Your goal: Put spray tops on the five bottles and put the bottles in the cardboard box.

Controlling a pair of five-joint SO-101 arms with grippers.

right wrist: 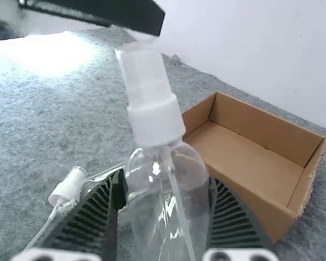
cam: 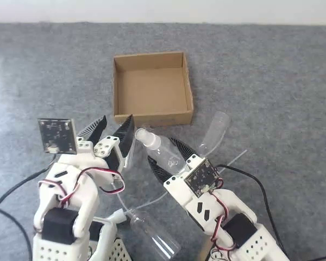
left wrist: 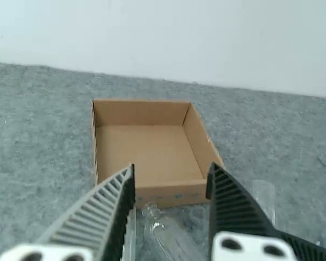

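My right gripper is shut on a clear bottle that carries a white spray top, held tilted just in front of the cardboard box. My left gripper stands open with nothing in it, close beside that spray top and pointing at the box. A bare clear bottle lies to the right of the box. Another bare bottle lies between the arm bases.
Grey carpet covers the table. The box is open and has nothing inside. A white spray top with its thin tube lies on the carpet near the held bottle. Black cables trail at both lower corners of the high view.
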